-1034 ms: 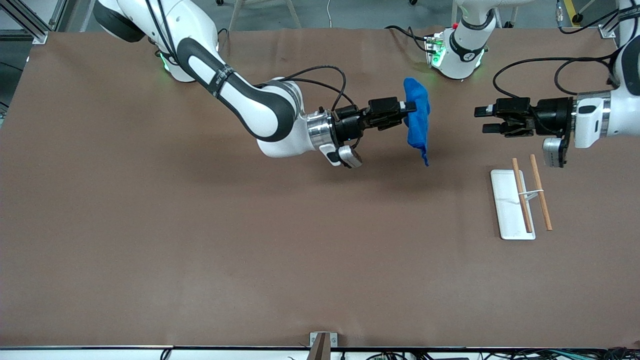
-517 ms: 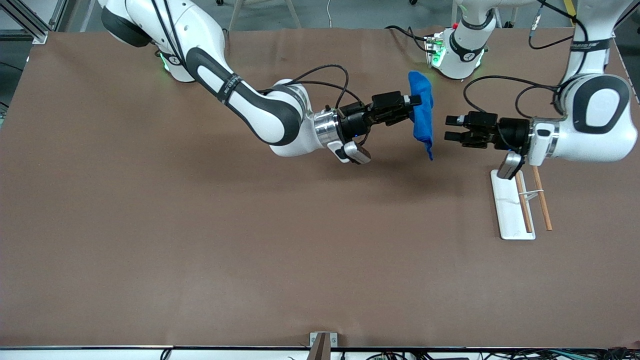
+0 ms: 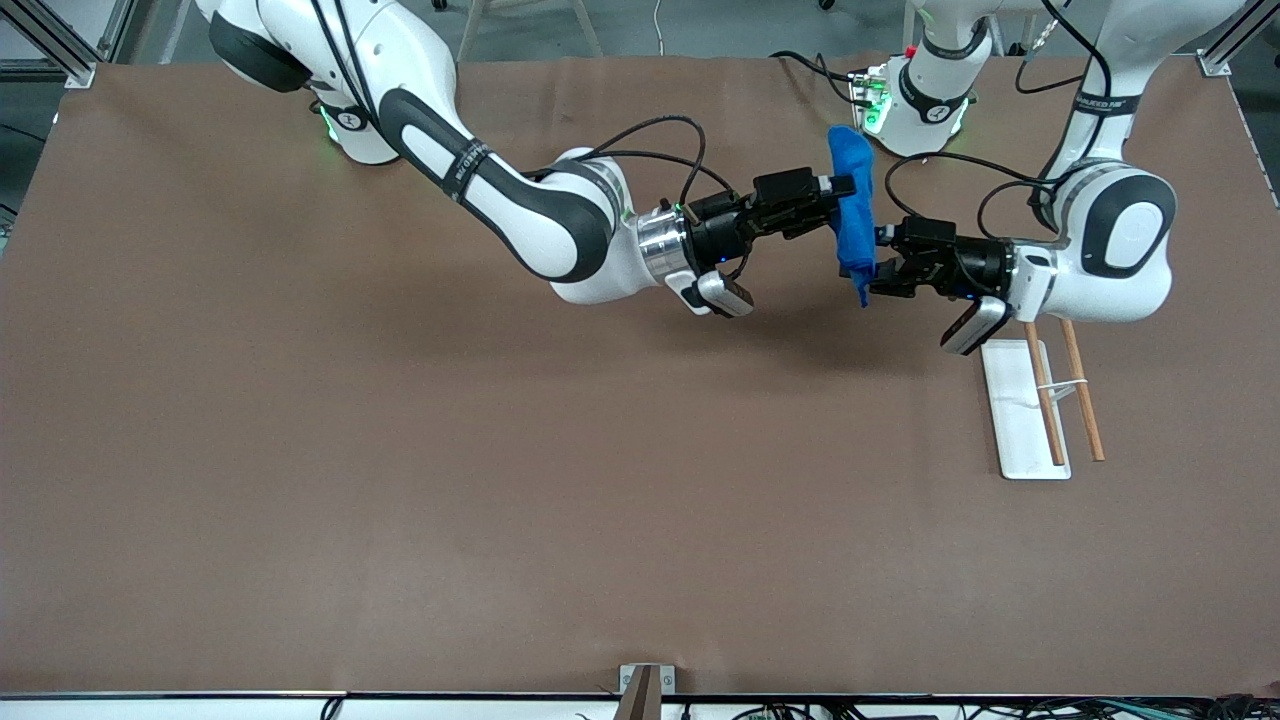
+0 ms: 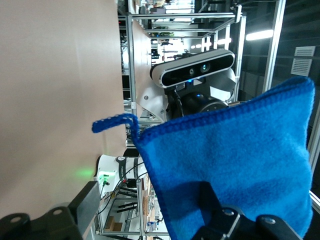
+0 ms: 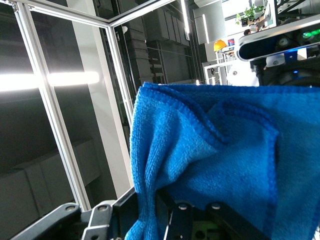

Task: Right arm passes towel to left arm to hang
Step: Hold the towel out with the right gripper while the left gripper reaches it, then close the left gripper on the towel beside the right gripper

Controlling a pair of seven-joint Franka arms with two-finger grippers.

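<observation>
I see the towel [image 3: 855, 212] hanging over mid-table between my right gripper [image 3: 846, 186] and left gripper [image 3: 877, 262], both touching it.

Lit evenly from above in the front view, sharp edge to edge, no glare on the brown table [image 3: 400, 480]. Casting soft, diffuse shadows under both arms, darkest on the table just below the towel [image 3: 855, 215]. Glowing green at the two bases. Blowing out in the right wrist view along a bright strip light [image 5: 45, 80], surroundings staying dim. Showing the towel's weave crisply in both wrist views, background softening; washing out pale on the table surface [image 4: 55, 100] in the left wrist view.
</observation>
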